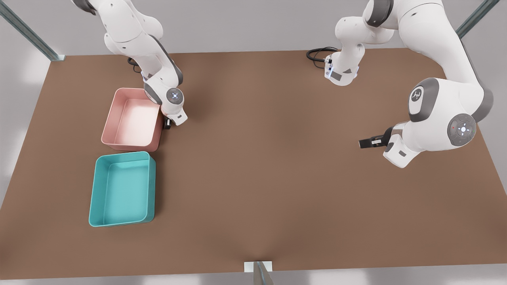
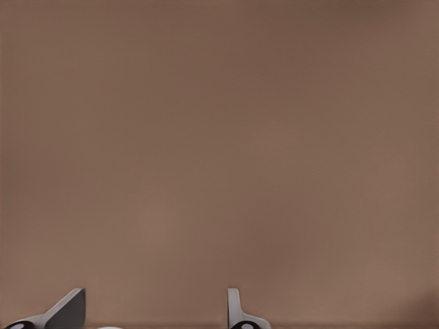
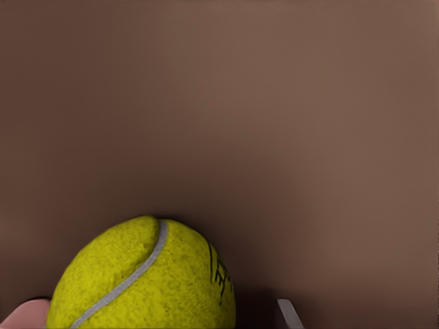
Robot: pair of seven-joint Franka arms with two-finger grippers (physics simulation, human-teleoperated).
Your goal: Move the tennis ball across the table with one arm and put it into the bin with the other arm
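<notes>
right wrist view: tennis ball (image 3: 144,277) sits at the right hand (image 1: 168,124), grip unclear; centre it before closing, beside the pink tub (image 1: 132,118). left hand (image 1: 366,142) waits wide.

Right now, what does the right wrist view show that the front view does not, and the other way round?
Right wrist view: the tennis ball close up, pale seam across it, resting on the table.
Front view: the teal bin, the pink tub behind it, the right gripper beside that tub, and the left gripper waiting open on the front view's right.
Both: the plain brown tabletop.
</notes>
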